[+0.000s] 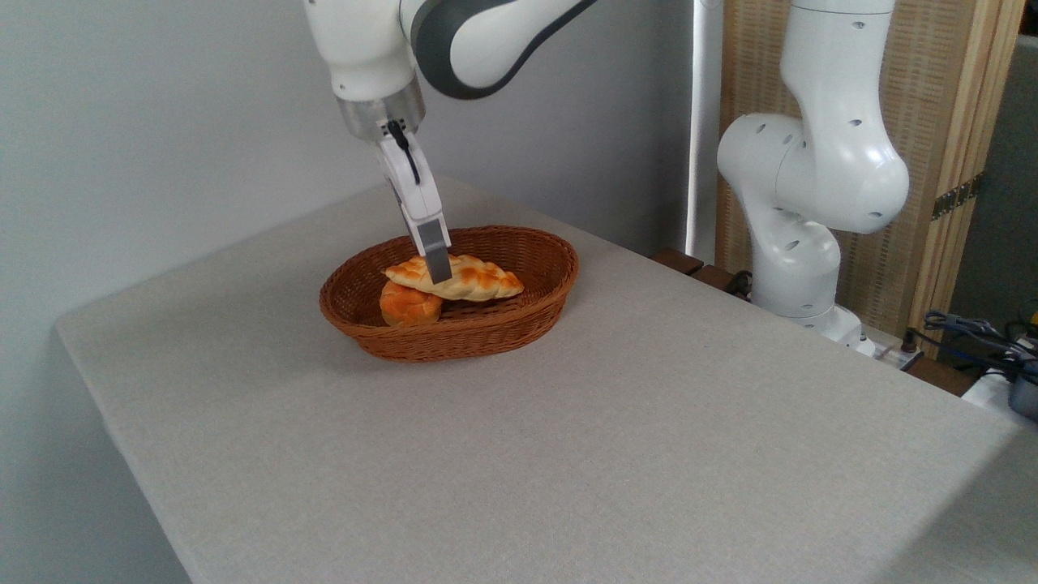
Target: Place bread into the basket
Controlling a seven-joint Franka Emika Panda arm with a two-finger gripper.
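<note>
Bread [466, 279] sits inside the basket [519, 328], directly under the gripper [439, 272], w/ the visible finger overlapping the loaf's left-centre. Long axis runs left-right, tilted a bit: left tip up near the far-left rim, right tip lower, pointing toward the basket's right end. Left part rests on a small bun [409, 307], so the loaf is propped, not flat on the basket floor. Gripper state: can't tell, as only one finger shows edge-on and the gap is hidden; it looks to be at the loaf, but whether it's still holding or has already let go isn't clear. Judgement: bread is already over/in the basket, so what's left is a release, if it hasn't happened yet, and a straight lift, approx. vertical, clear of the rim.
</note>
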